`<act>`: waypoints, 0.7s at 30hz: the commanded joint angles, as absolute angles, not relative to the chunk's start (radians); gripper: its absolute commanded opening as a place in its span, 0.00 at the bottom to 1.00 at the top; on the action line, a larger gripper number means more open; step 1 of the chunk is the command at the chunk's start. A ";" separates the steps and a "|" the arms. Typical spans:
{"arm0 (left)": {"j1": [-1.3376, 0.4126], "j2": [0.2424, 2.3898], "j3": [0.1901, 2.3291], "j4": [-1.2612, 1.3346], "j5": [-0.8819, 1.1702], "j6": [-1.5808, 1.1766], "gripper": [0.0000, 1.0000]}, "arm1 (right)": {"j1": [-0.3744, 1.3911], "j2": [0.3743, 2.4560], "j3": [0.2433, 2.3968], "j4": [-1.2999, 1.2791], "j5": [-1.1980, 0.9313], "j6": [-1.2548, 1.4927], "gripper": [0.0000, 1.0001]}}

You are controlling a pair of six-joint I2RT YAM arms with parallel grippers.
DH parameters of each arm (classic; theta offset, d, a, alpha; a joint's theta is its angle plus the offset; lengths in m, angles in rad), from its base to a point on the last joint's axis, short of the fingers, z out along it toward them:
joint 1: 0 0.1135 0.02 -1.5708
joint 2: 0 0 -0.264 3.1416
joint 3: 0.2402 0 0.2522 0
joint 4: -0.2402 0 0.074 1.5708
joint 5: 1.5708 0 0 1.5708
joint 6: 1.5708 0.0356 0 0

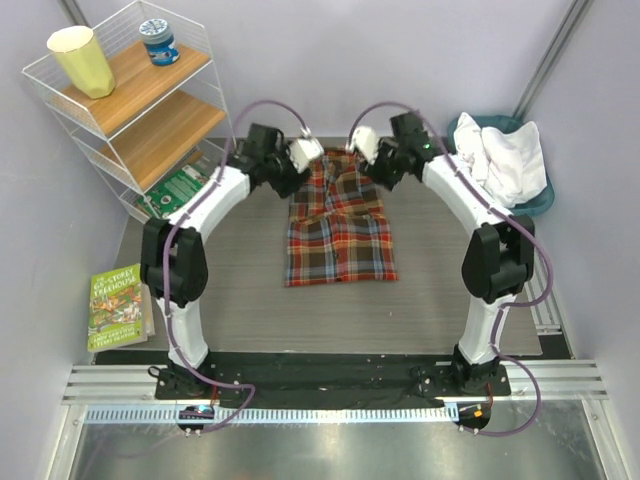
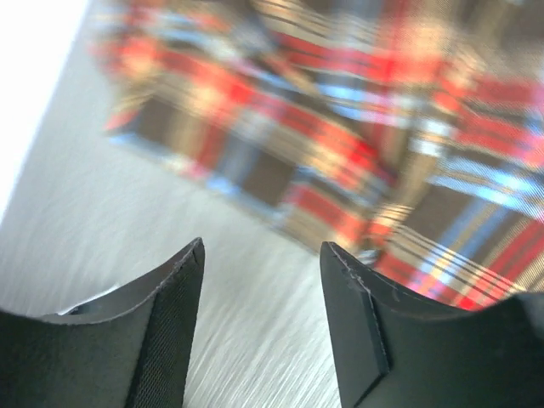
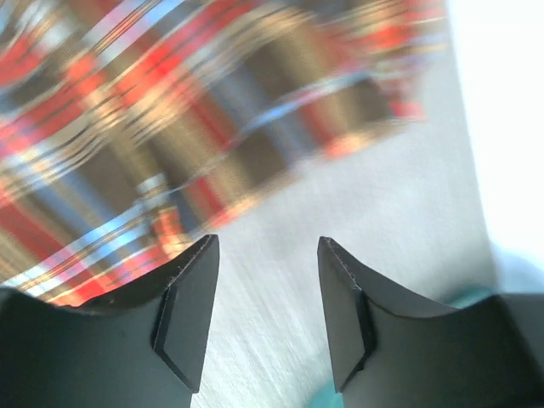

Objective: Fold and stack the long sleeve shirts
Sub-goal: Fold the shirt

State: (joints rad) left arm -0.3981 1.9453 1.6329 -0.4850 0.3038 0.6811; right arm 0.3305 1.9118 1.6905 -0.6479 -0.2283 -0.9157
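Observation:
The plaid long sleeve shirt point(image 1: 338, 226) lies folded into a narrow rectangle in the middle of the grey table. It shows blurred in the left wrist view point(image 2: 340, 127) and in the right wrist view point(image 3: 153, 110). My left gripper point(image 1: 303, 152) hovers at its far left corner, open and empty point(image 2: 262, 255). My right gripper point(image 1: 362, 144) hovers at its far right corner, open and empty point(image 3: 268, 246). The white long sleeve shirt point(image 1: 503, 158) lies bunched in the teal basket point(image 1: 538, 201) at the back right.
A white wire shelf point(image 1: 140, 95) stands at the back left with a yellow cup point(image 1: 82, 60), a blue jar point(image 1: 158, 41) and a green book point(image 1: 182, 185). Another book point(image 1: 119, 306) lies at the left table edge.

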 commanded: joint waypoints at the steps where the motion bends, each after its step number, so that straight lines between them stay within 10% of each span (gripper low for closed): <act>1: -0.301 1.830 1.714 -0.632 0.382 0.370 0.59 | 0.269 1.822 1.844 -0.756 -0.271 -0.636 0.54; 11: -0.371 1.634 1.259 -0.394 0.723 -0.216 0.56 | 0.281 1.799 1.537 -0.729 -0.797 -0.071 0.30; 21: -0.419 1.762 0.968 0.130 0.816 -0.741 0.69 | 0.347 1.828 1.131 -0.263 -0.942 0.323 0.29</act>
State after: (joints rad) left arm -0.4164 1.7195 0.9939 -0.1440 0.7742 -0.4969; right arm 0.3344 1.8194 1.2320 -0.5411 -0.8471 0.0948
